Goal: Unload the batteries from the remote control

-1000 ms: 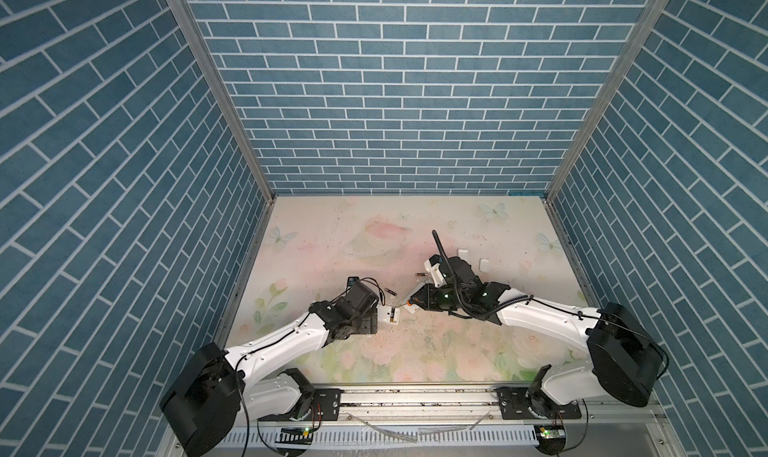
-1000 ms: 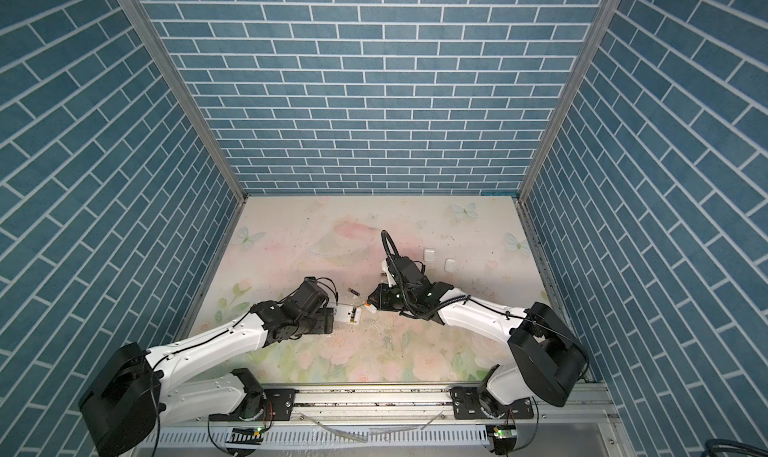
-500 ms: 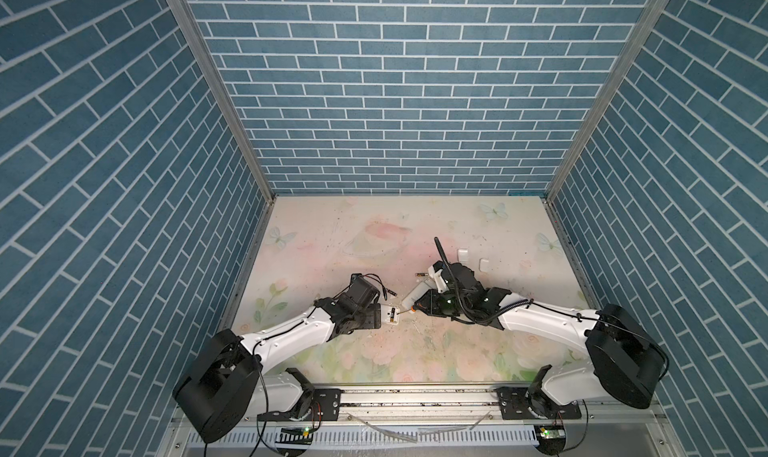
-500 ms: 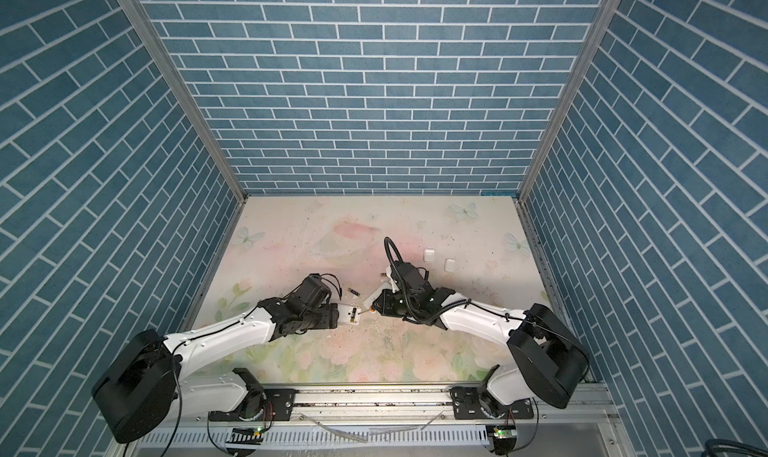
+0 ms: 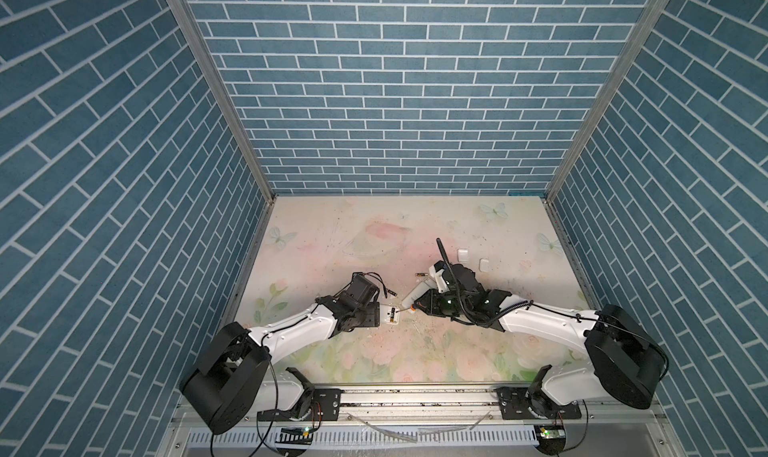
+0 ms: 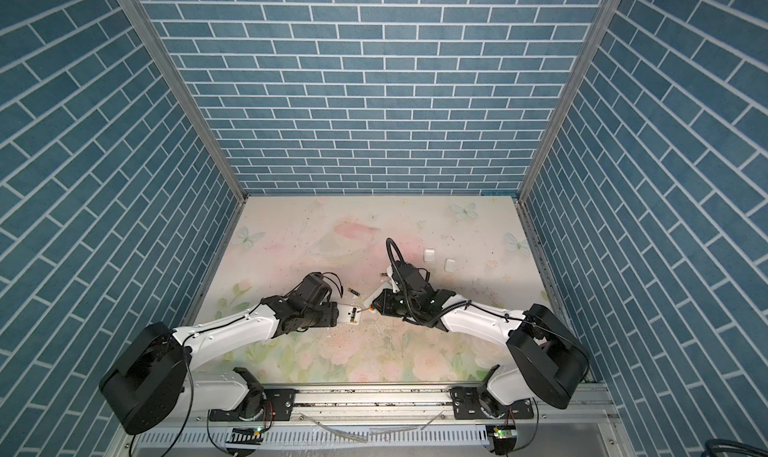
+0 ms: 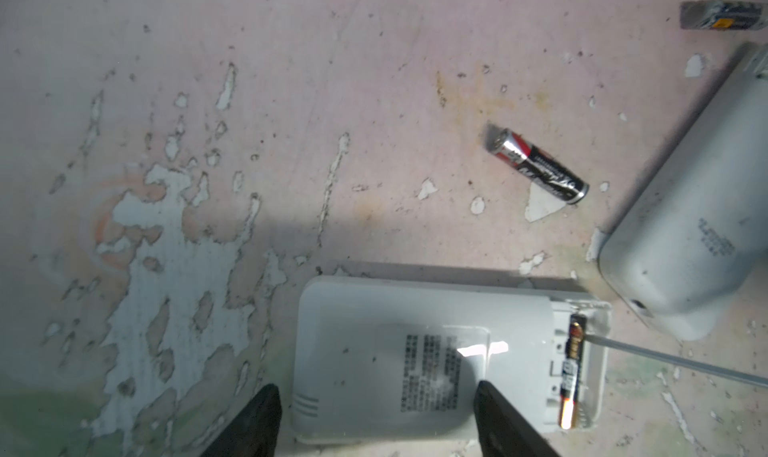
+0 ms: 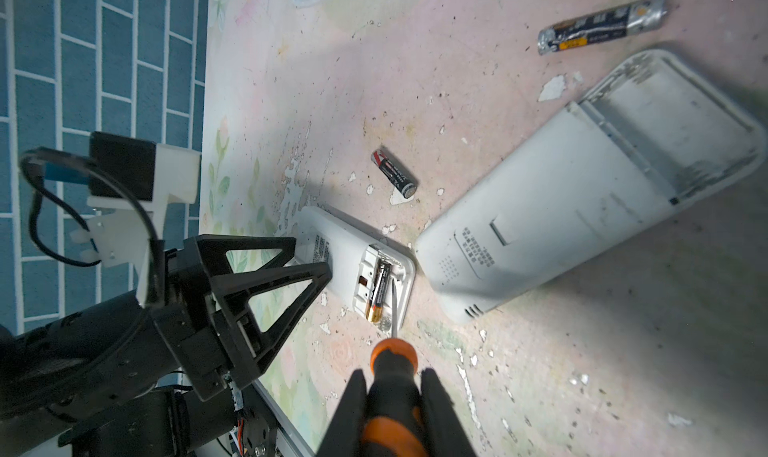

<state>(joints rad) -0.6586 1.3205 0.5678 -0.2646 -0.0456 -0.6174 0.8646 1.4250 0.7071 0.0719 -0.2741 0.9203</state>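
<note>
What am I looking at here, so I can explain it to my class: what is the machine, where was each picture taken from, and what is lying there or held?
It is a robot with two arms, the left arm and the right arm, each ending in two-fingered jaws. The two wide pictures come from one camera head above; the two close-ups come from cameras on the wrists. On the flowery table lie a small remote with one battery in its open compartment, a larger remote with its compartment empty, two loose batteries and two white covers. The right jaws hold a screwdriver, its tip beside the seated battery. The left jaws stand open around the small remote's end.
</note>
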